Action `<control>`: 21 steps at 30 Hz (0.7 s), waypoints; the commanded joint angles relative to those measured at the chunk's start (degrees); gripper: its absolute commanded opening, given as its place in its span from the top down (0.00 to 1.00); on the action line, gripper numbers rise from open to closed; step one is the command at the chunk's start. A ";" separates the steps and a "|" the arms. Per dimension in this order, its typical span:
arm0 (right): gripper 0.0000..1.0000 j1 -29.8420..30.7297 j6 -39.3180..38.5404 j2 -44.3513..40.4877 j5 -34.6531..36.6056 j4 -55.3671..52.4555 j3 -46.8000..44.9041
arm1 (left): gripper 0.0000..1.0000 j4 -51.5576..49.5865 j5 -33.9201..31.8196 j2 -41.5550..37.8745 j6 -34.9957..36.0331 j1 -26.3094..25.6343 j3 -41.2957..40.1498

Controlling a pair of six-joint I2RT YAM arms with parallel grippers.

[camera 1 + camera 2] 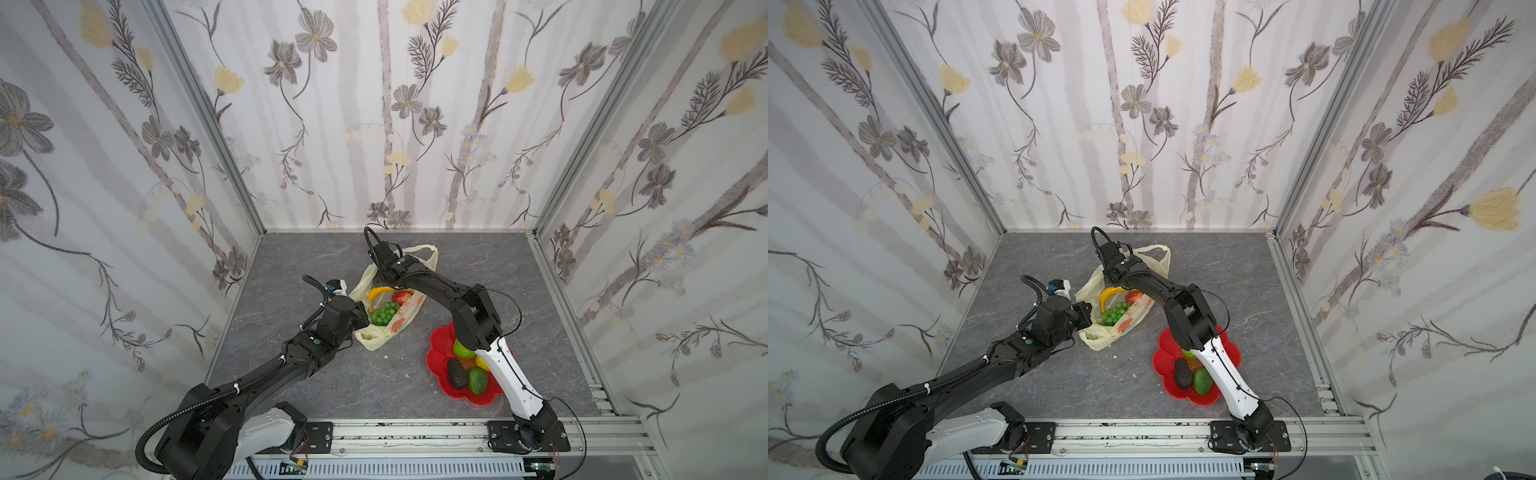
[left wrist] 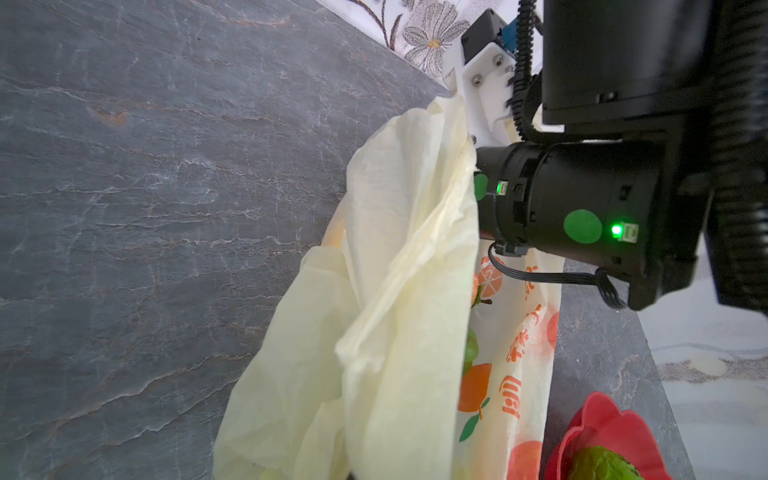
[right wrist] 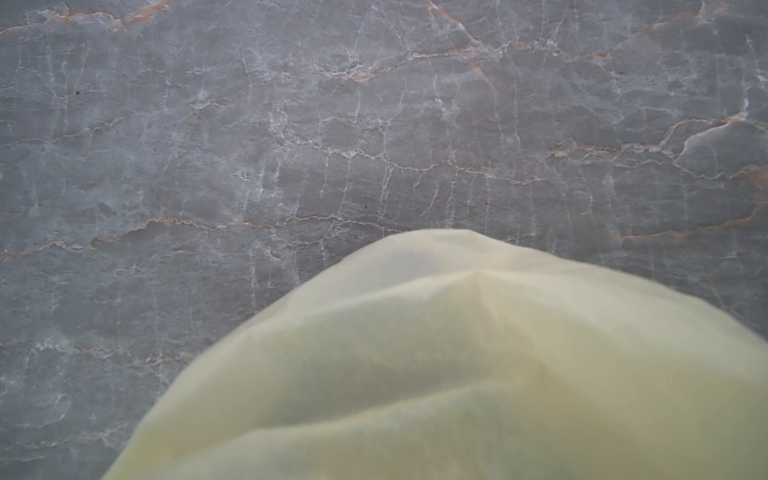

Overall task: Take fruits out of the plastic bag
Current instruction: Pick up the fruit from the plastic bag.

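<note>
Where the plastic bag (image 1: 401, 323) lies slumped on its side in the middle of the surface (image 1: 316, 374), its mouth gapes upward. Inside it show a yellow banana (image 1: 379, 292) at the far rim, a red strawberry (image 1: 401, 296) beside that, and a green grape bunch (image 1: 384, 313) nearer the front. A loop handle (image 1: 430, 253) curls toward the back wall.

The left gripper (image 1: 362, 318) meets the bag's left rim with its fingers pressed together on the pale film. In the left wrist view the bag (image 2: 395, 311) rises in folds close to the lens. The right gripper (image 1: 390, 279) reaches down at the far end of the mouth, above the banana. I cannot tell whether its fingers are spread or closed: the wrist hides them from above, and bag film fills the lower half of the right wrist view.

Well apart to the right, a red flower-shaped dish (image 1: 436, 345) holds a dark avocado (image 1: 457, 374), a green avocado (image 1: 477, 380), a green bumpy fruit (image 1: 463, 349) and a yellow fruit (image 1: 482, 364). The right arm (image 1: 511, 374) partly hides the yellow one.

The surface is grey and stone-patterned with pale veins, and white specks (image 1: 386, 356) lie between bag and dish. Floral wallpaper (image 1: 374, 124) covers three walls, and a metal rail (image 1: 415, 432) runs along the front.
</note>
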 commanded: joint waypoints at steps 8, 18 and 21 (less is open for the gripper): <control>0.48 -0.07 0.76 -0.63 -0.93 0.82 0.31 | 1.00 0.27 -0.30 -0.34 -1.17 1.63 -0.67; 0.50 0.43 0.92 -3.83 -2.87 2.79 -3.83 | 1.00 0.25 1.06 0.93 -1.00 3.37 -0.64; 0.51 0.45 1.02 -6.18 -3.40 4.71 -7.11 | 1.00 0.27 1.38 1.40 -0.99 3.94 -0.57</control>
